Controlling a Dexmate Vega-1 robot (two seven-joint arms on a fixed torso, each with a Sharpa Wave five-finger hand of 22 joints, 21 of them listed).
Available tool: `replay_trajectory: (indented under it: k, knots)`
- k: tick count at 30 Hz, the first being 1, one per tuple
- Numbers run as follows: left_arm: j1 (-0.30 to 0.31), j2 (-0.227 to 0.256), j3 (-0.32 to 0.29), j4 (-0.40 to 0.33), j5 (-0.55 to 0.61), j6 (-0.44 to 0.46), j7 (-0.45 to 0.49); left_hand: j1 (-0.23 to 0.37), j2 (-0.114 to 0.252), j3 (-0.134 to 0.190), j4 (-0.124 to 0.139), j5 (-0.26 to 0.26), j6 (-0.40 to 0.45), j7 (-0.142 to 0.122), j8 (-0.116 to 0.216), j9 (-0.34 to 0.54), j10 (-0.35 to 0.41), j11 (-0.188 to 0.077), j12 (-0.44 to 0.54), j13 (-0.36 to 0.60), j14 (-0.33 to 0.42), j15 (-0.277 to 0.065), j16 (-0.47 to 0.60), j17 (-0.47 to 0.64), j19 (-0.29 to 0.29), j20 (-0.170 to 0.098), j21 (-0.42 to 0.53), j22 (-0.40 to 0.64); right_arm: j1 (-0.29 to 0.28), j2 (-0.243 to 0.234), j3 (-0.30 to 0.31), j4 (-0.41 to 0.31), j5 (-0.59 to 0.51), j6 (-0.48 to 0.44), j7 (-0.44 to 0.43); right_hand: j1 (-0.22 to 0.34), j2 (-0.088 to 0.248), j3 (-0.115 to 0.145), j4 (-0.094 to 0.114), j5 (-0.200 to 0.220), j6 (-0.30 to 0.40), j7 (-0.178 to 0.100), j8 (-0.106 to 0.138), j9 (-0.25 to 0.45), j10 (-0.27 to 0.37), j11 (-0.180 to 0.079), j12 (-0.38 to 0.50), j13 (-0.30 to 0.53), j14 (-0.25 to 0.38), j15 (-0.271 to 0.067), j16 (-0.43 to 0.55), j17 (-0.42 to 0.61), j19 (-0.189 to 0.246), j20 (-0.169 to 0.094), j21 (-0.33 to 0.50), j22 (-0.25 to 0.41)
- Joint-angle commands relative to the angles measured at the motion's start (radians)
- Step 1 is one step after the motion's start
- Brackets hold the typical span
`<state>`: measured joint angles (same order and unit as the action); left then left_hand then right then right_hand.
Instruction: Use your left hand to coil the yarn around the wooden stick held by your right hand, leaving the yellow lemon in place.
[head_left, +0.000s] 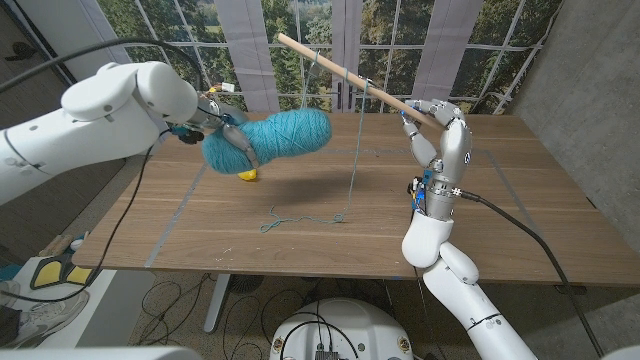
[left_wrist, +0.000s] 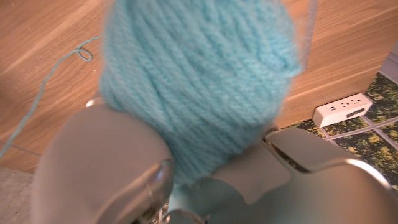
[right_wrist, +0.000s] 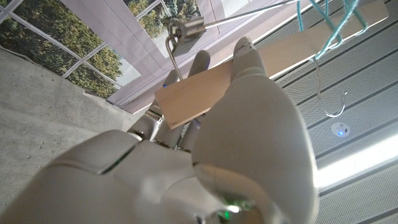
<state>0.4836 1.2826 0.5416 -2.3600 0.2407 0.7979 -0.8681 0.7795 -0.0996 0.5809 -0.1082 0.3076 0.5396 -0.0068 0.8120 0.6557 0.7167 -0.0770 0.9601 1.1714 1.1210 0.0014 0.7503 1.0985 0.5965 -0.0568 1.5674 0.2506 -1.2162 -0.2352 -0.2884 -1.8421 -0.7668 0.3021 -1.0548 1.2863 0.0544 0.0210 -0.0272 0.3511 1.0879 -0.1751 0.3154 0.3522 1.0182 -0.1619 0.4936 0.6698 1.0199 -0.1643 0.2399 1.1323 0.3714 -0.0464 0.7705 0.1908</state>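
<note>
Above the wooden surface (head_left: 420, 240), the left hand (head_left: 225, 128) grips the blue skein of yarn (head_left: 275, 137) and holds it in the air, its fingers wrapped around the skein's middle in the left wrist view. The right hand (head_left: 440, 125) is closed around one end of the wooden stick (head_left: 345, 72), which slants up and away toward the window. A strand already hangs from the stick and drops to a loose tangle on the surface (head_left: 305, 217). The yellow lemon (head_left: 247, 175) sits on the surface directly under the raised skein, mostly hidden by it. As I judge it, the main risk is the skein or the left arm dipping and nudging the lemon while circling the stick. Slack strand could also drag across the surface, snag, and pull the few turns off the stick.
</note>
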Motion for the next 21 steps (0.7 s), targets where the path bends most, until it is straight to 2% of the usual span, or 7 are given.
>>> replay_trajectory:
  k: [1,6,14,21]
  knots:
    - [0.030,0.028,0.005,-0.012,-0.062,-0.051,0.020,0.277,0.281,0.108,0.107,0.002,0.000,0.002,-0.004,0.002,0.024,-0.017,-0.001,0.006,0.218,-0.210,0.002,0.080,-0.004,-0.086,0.004,0.002,0.040,-0.104,-0.055,-0.040,0.126,-0.188,0.047,0.089,0.100,-0.002,0.005,0.008,-0.003,0.004,-0.003,0.002,0.013,0.004,0.003,0.002,0.006,-0.068,-0.004,0.002,-0.002,-0.152,0.005,0.001]
    - [0.010,0.013,0.044,-0.014,-0.023,-0.054,-0.021,0.279,0.284,0.107,0.107,0.001,0.000,0.004,-0.005,0.002,0.026,-0.018,-0.003,0.003,0.217,-0.210,-0.003,0.076,-0.004,-0.085,0.004,0.001,0.054,-0.121,-0.060,-0.048,0.164,-0.259,0.064,0.091,0.101,-0.003,0.006,0.008,-0.003,0.005,-0.004,0.003,0.013,0.003,0.002,0.002,0.006,-0.069,-0.004,0.002,-0.002,-0.151,0.007,0.001]
    - [0.034,0.011,0.015,-0.030,-0.054,-0.090,0.003,0.281,0.283,0.106,0.106,0.000,0.002,0.003,-0.007,0.002,0.025,-0.018,-0.003,0.006,0.215,-0.211,-0.006,0.075,-0.004,-0.086,0.005,0.000,0.069,-0.149,-0.060,-0.069,0.227,-0.364,0.106,0.093,0.102,-0.005,0.008,0.008,-0.004,0.007,-0.005,0.006,0.014,0.007,-0.001,0.001,0.006,-0.068,-0.004,0.003,-0.002,-0.151,0.009,0.000]
    - [0.010,-0.010,0.047,-0.027,-0.009,-0.079,-0.029,0.282,0.283,0.106,0.105,-0.001,0.002,0.001,-0.008,0.003,0.024,-0.018,-0.004,0.006,0.217,-0.211,-0.006,0.078,-0.005,-0.085,0.005,-0.001,0.067,-0.186,-0.056,-0.106,0.276,-0.432,0.154,0.094,0.103,-0.007,0.011,0.008,-0.003,0.010,-0.008,0.005,0.015,0.007,-0.002,0.002,0.007,-0.068,-0.004,0.004,-0.002,-0.151,0.011,0.000]
